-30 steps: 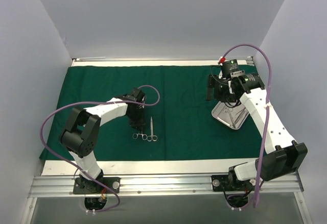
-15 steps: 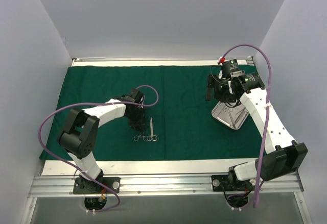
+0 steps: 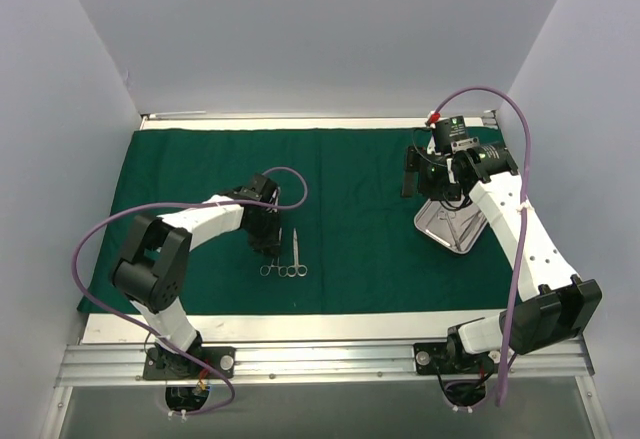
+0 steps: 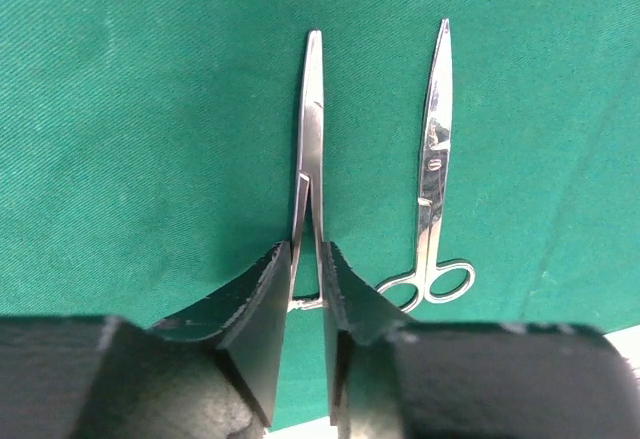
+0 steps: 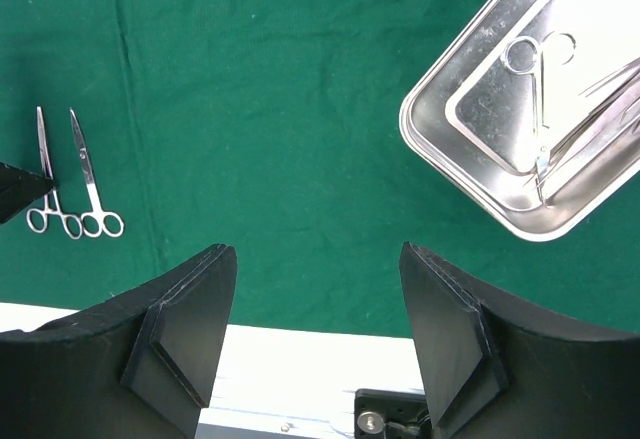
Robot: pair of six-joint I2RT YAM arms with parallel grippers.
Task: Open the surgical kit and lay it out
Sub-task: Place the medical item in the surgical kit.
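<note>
left hand (image 4: 305, 259) mostly hides rings of one instrument (image 4: 312, 129).

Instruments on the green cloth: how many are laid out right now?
2. The first instrument lies between the fingers of the left tool; the second instrument lies just right of it, parallel. Others sit overlapping in the steel tray, uncounted.

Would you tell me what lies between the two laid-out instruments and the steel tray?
Nothing but bare green cloth lies between the instruments and the tray, as the right wrist view shows.
</note>
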